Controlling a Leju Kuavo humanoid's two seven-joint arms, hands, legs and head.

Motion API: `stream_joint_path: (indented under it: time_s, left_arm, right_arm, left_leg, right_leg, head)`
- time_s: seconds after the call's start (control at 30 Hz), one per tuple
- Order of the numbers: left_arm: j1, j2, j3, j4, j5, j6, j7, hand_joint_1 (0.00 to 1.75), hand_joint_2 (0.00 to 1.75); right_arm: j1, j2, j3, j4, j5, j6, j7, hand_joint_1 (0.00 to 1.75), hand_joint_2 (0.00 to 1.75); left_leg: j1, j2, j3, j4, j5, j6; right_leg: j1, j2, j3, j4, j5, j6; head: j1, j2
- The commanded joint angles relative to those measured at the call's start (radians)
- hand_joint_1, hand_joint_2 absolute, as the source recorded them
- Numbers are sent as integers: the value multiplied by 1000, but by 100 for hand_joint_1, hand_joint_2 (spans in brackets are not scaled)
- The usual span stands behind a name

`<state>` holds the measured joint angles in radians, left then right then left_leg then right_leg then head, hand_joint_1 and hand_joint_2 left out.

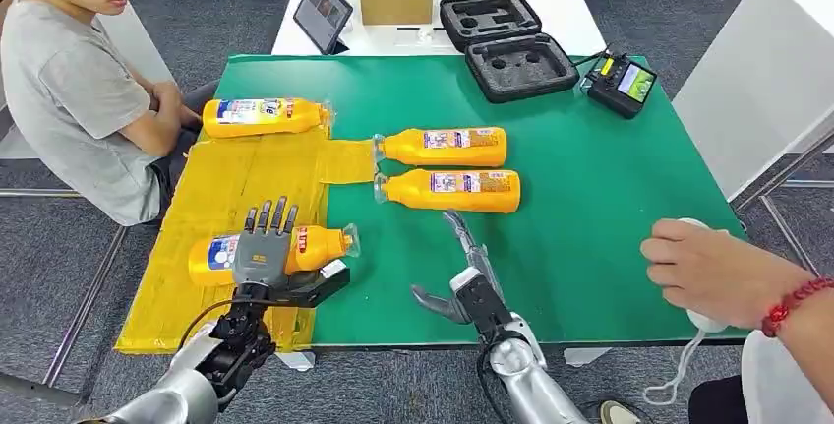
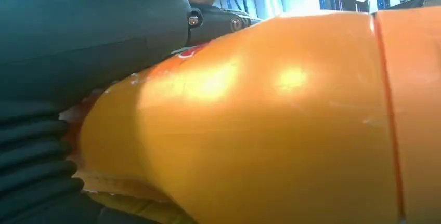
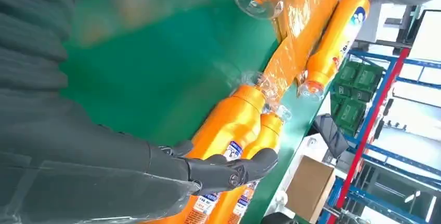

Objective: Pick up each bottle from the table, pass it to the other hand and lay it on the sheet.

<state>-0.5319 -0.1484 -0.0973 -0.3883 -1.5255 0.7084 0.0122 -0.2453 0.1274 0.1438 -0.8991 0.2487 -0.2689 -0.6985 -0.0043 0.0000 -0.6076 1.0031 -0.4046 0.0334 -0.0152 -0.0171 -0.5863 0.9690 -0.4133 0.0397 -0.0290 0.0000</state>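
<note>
1. Green cloth covers the table (image 1: 610, 217), and a yellow sheet (image 1: 231, 183) lies over its left part.
2. Four orange bottles are in view, all on their sides: two on the sheet, two on the green cloth.
3. On the sheet, the far bottle (image 1: 264, 116) lies at the far edge, and the near bottle (image 1: 320, 245) lies under the left hand (image 1: 264, 247), whose fingers are spread over its middle.
4. On the green, the upper middle bottle (image 1: 445, 146) and the lower middle bottle (image 1: 450, 190) lie side by side, caps toward the sheet.
5. Near them, the right hand (image 1: 464, 267) holds nothing, fingers extended toward the lower one.
6. Two people: one seated at the left (image 1: 74, 90), and another's hand (image 1: 713, 272) at the right edge.
7. One black case (image 1: 506, 45) lies open at the far side.
</note>
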Motion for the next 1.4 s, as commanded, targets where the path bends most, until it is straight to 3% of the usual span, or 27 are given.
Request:
stream_joint_path:
  time_s: [0.03, 0.27, 0.77, 1.13, 1.4]
  left_arm:
    - [3, -17, 28, 96, 17, -58, -36, 0, 0]
    - [-1, -30, 43, 89, 50, -98, -84, 0, 0]
    - [-1, -21, 22, 72, 33, -109, -55, 0, 0]
    - [5, -16, -11, 54, 1, -25, -21, 0, 0]
    - [207, -54, -87, -623, -32, -10, -94, 0, 0]
  right_arm:
    - [-27, -15, 14, 51, -4, -13, 0, 0, 175]
    - [-19, -18, 10, 46, -8, -14, 0, 0, 175]
    - [-33, -8, 11, 64, -11, -15, 0, 0, 175]
    - [-43, -6, 19, 79, -4, -18, 0, 0, 175]
    - [-20, -7, 24, 66, 2, -40, 0, 0, 175]
  left_leg:
    - [0, 1, 1, -1, -1, -1]
    - [0, 0, 2, -1, -1, -2]
    - [0, 1, 1, -1, -1, -2]
    - [0, 1, 0, 0, -1, -2]
    - [1, -2, -6, 1, -1, -1]
  right_leg:
    - [0, 2, 1, -1, 0, -1]
    - [0, 2, 2, -2, 0, -1]
    - [0, 2, 0, -1, 0, -1]
    - [0, 3, -1, -1, 0, -1]
    - [1, 0, -6, 0, -1, -1]
  head:
    - [0, 0]
    - [0, 0]
    - [0, 0]
    - [0, 0]
    - [0, 0]
